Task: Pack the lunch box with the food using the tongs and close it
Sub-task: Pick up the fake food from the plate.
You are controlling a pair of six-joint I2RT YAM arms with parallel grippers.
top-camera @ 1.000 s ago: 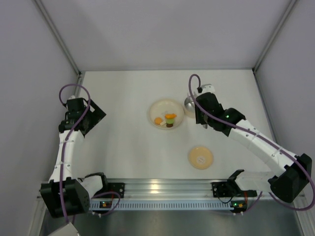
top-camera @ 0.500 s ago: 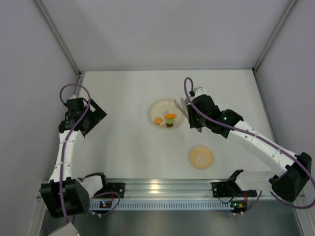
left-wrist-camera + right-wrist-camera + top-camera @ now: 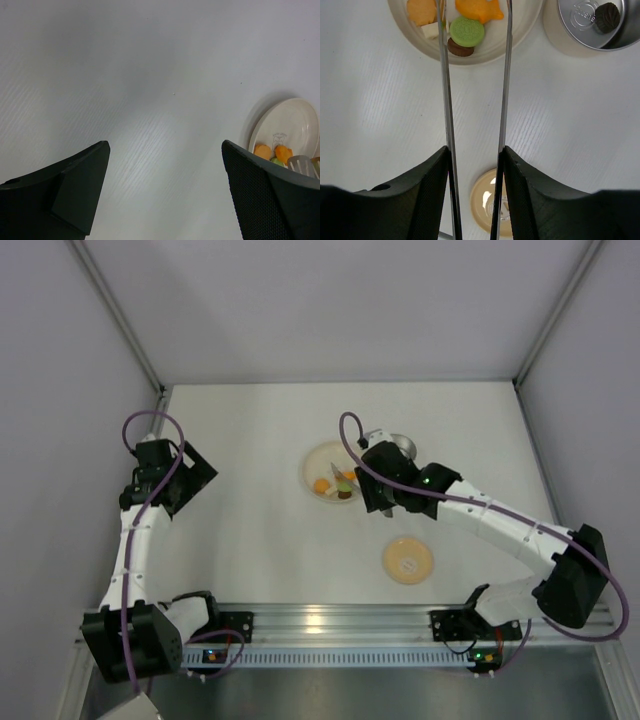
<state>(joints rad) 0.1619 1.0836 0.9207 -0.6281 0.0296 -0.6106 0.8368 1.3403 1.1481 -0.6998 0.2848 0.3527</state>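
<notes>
- Robot lab test cell.
- Plain white table [image 3: 250, 440] beneath the right pincer [image 3: 475, 156], boxed in by bare grey panels [image 3: 60, 390] beyond it.
- Aluminium mounting rail [image 3: 330, 625] in front of it, purple cables [image 3: 150, 414] trailing.

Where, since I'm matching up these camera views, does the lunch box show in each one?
Top external: the lunch box is right of centre, partly behind the right arm.
Left wrist: not in it.
Right wrist: top right corner, right of the tongs.
Shared landmark: the plate, just left of the lunch box in the top view and in the right wrist view; it also shows at the left wrist view's right edge.
</notes>
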